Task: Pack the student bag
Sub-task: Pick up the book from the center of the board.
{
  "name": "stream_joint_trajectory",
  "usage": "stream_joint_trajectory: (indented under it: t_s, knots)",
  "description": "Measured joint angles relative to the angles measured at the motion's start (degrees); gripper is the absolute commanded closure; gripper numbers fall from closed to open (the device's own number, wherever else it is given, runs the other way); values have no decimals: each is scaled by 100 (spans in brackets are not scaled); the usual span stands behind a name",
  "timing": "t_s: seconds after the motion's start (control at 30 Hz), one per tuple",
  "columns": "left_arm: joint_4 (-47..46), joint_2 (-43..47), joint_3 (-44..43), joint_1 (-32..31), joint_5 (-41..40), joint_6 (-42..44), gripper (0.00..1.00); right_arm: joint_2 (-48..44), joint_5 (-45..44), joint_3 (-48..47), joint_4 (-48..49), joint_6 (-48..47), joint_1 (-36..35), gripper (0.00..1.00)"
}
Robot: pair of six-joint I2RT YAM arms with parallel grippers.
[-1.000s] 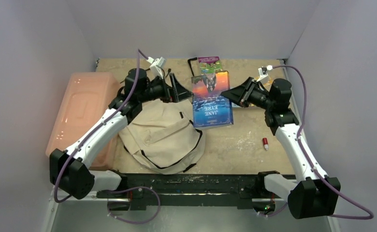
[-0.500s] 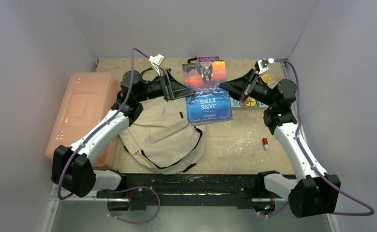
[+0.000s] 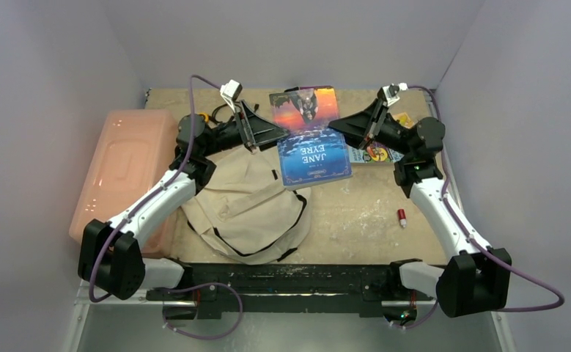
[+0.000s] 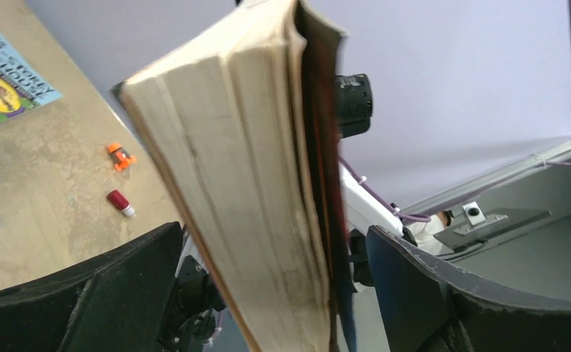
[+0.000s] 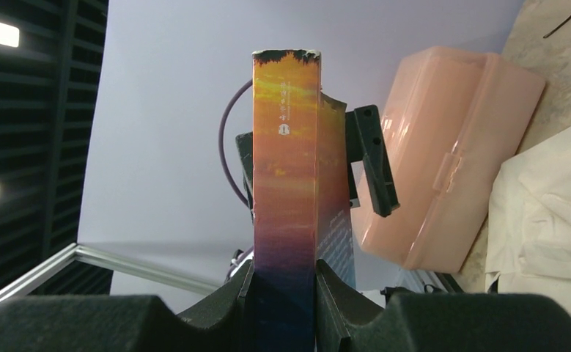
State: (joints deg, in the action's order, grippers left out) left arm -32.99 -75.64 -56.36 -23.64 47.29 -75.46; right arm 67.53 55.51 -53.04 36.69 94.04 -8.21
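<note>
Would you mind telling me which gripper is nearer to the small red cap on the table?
Right. The right gripper holds the book above and left of the red cap; the left gripper is farther left.

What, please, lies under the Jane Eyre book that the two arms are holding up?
Under the raised book show the bag's top edge and bare table. Right of it, a colourful booklet lies partly covered. Whatever sits directly beneath the cover cannot be seen.

I'm in a lab test cell: plain grey-lilac enclosure walls (image 3: 48, 66) box in my scuffed beige tabletop (image 3: 363, 213), aluminium frame rail (image 5: 143, 268) outside, purple cables (image 3: 520, 304) trailing off my arms.
</note>
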Motion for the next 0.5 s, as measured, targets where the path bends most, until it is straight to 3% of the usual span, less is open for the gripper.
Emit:
stream_joint_trajectory:
  t_s: [0.13,0.27,0.37,0.43,0.5]
  knots:
    - [-831,-24,127,0,90,-463,23,76,-7,-37,-114,-184,-81,100]
    - [-1067,-39,149,2,118,-595,34,76,-28,-90,-407,-557,-90,100]
    - [-1080,-94,173,17,118,-603,54,76,-59,-129,-533,-780,-98,100]
    - [-1069,-142,186,35,120,-599,74,76,-87,-129,-588,-894,-120,99]
    - [-1010,-205,188,55,157,-562,95,76,-96,-190,-815,-1139,-144,87]
